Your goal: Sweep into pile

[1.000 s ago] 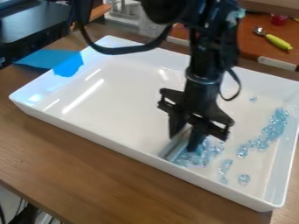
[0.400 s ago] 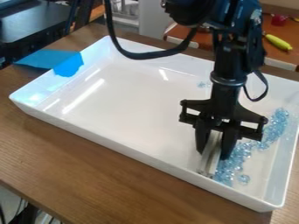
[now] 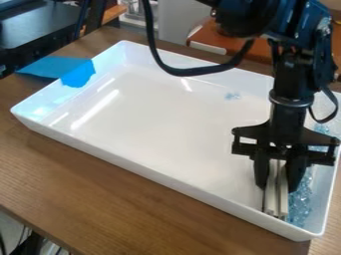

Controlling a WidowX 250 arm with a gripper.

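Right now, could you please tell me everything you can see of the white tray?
The white tray is rectangular and glossy, plastic by its look, with outward-sloping walls and rounded corners. It lies on the wooden table; blue tape laps its left rim. Inside are clear blue pieces, mostly at the right end, beside the pale tool in the hand.
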